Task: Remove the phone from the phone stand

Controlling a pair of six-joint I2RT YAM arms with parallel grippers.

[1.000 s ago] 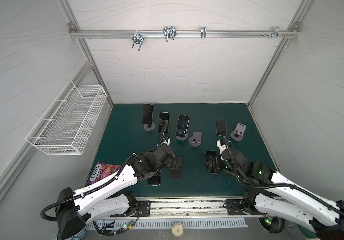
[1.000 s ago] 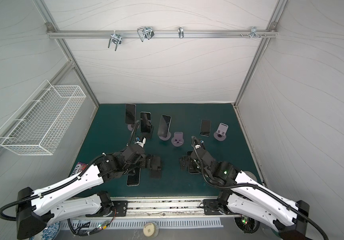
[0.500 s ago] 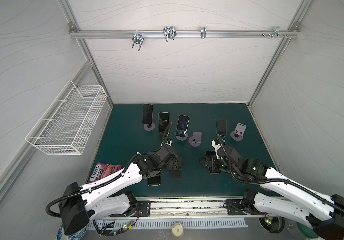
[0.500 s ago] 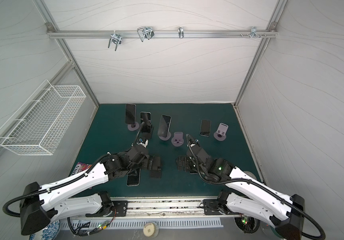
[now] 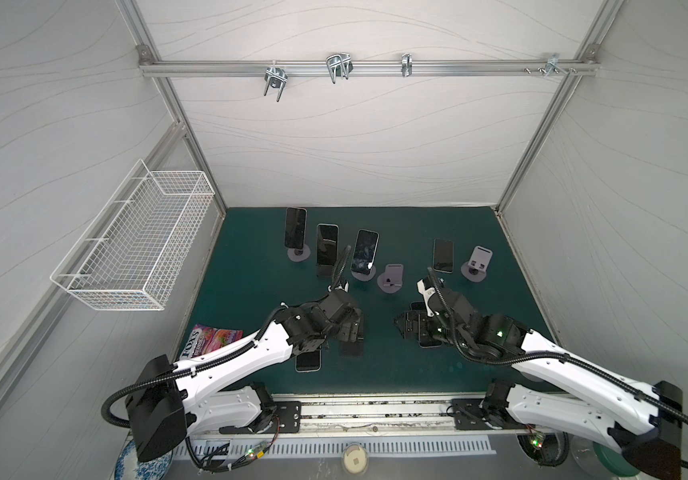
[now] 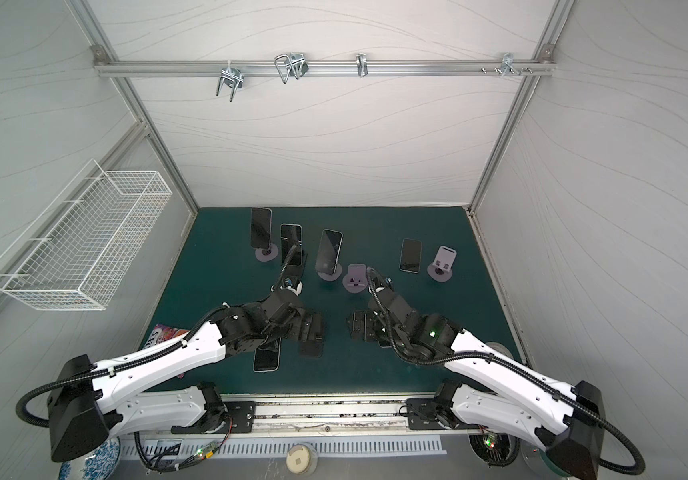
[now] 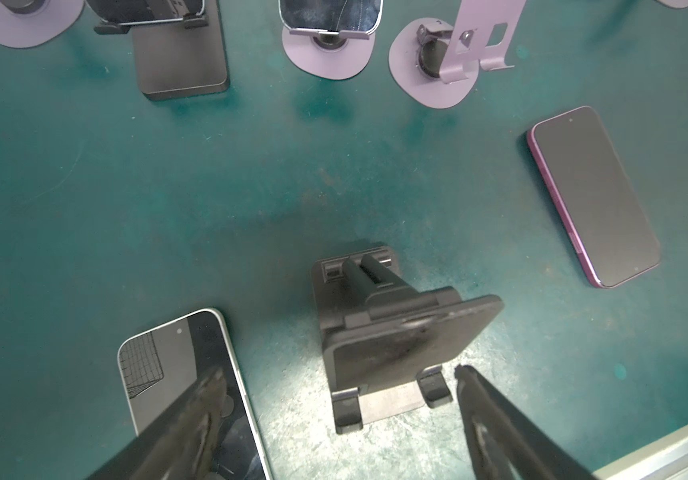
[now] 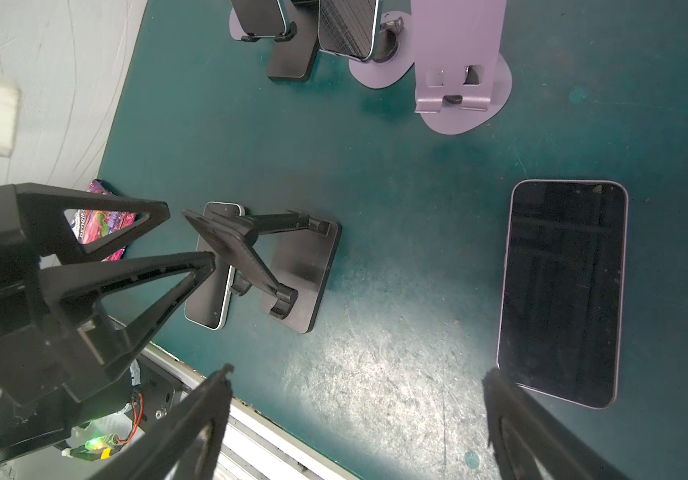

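Left wrist view: left gripper point(image 7: 334, 370) is being held spread over the black stand point(image 7: 400, 332), right gripper point(image 8: 357, 372) wide, both empty.

A robot lab's test cell: white panel walls point(image 5: 355, 145) on an aluminium frame point(image 5: 479, 68), green mat point(image 5: 246, 291), wire basket point(image 5: 138, 245) at left.

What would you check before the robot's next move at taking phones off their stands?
1. Left fingers open, empty: ok.
2. Right fingers open, empty: ok.
3. Black stand by the left fingers holds no phone: ok.
4. White phone flat on the mat: ok.
5. Every stand emptied: not ok; the back row's left phone, middle phone and right phone sit on stands.
6. Which phone comes next: cannot tell.
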